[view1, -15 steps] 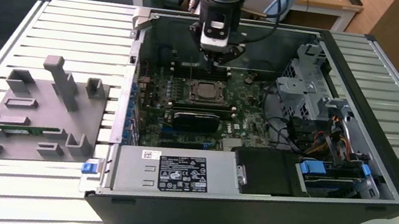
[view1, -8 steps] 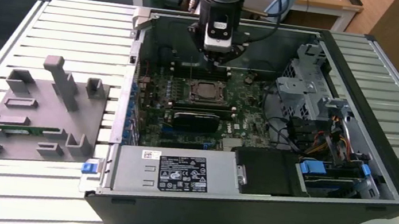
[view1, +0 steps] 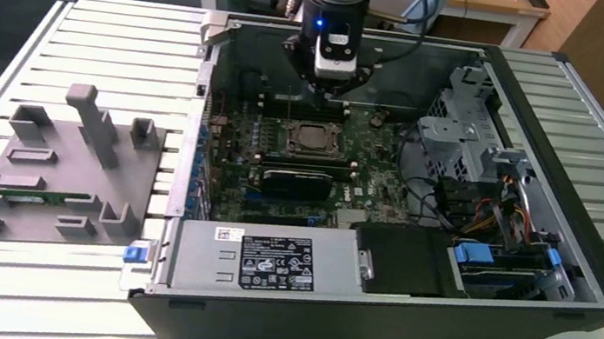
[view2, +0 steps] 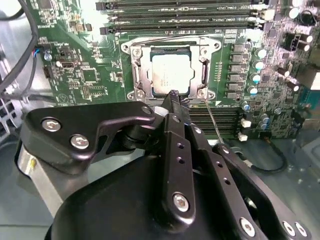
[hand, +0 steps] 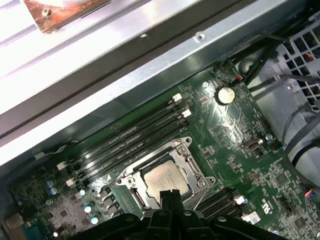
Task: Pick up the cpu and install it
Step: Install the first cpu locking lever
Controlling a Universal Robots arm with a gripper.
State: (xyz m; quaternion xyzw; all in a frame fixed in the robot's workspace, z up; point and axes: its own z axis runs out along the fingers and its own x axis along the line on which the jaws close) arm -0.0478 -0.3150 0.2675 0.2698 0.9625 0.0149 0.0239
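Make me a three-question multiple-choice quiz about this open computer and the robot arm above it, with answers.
1. Where is the silver chip?
A. in the metal socket frame on the green board
B. on the grey holder beside the case
C. between the fingers

2. What colour is the holder beside the case?
A. blue
B. grey
C. red

3. The gripper's fingers are:
A. spread wide
B. closed together, empty
C. clamped on a cable

Answers: 1 A, the chip sits in the socket. 2 B, the holder is grey. 3 B, the gripper tips meet, holding nothing.
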